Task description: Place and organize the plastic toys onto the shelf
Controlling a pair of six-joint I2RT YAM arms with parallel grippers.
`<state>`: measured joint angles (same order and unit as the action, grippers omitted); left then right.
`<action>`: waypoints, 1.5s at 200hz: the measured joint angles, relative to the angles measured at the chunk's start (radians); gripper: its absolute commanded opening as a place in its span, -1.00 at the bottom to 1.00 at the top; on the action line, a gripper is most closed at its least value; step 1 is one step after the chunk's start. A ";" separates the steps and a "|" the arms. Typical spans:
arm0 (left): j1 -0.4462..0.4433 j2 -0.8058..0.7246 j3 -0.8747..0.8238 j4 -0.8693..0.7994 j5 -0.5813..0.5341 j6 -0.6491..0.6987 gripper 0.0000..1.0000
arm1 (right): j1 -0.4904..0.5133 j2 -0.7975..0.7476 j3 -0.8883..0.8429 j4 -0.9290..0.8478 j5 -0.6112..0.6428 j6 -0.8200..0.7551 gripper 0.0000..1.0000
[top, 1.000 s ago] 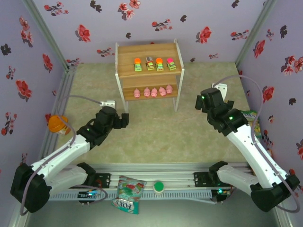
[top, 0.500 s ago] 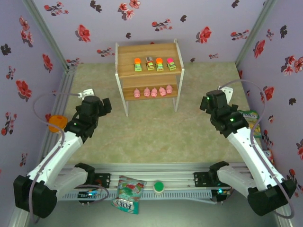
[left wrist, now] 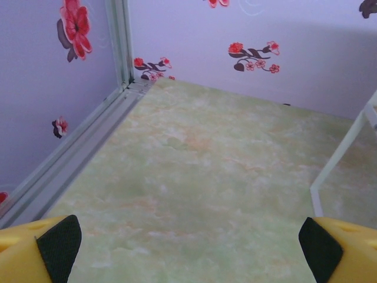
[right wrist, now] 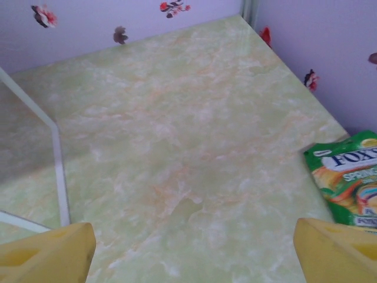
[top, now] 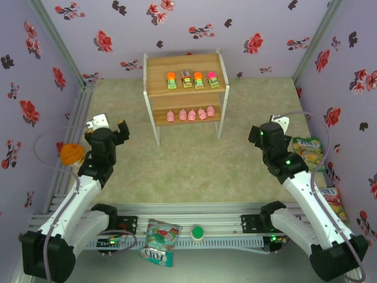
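Top external: high behind both arm bases, looking down and forward over the whole pale green marbled surface (top: pixel 194 171) to the two-tier light wooden shelf on a thin white frame (top: pixel 182 63).
Left wrist: raised well above the surface, facing the far left corner; yellow left end effector (left wrist: pixel 188 250) at the bottom edge.
Right wrist: raised, tilted down, facing the far right corner; yellow right end effector (right wrist: pixel 191 253) at the bottom edge.
Shared: the surface in all three; a shelf leg in each wrist view; the green printed snack bag (right wrist: pixel 347 183) in right wrist and top.

Shelf (top: pixel 159 73): cars (top: pixel 192 79) on top; pigs (top: pixel 191 114) below (both in rows)
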<state>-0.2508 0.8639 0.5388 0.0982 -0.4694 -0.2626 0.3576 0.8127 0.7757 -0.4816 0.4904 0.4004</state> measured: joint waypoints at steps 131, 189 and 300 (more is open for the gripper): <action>0.284 0.158 -0.203 0.438 0.308 0.143 0.99 | -0.008 0.065 -0.108 0.280 -0.021 -0.075 0.88; 0.285 0.301 -0.227 0.576 0.370 0.157 0.99 | -0.024 0.040 -0.178 0.362 -0.027 -0.113 0.88; 0.285 0.532 -0.248 0.779 0.471 0.207 0.99 | -0.048 0.079 -0.233 0.490 -0.027 -0.159 0.88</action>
<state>0.0338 1.3960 0.2913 0.8772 0.0017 -0.0555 0.3099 0.8917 0.5423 0.0086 0.4629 0.2417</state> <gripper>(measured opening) 0.997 0.939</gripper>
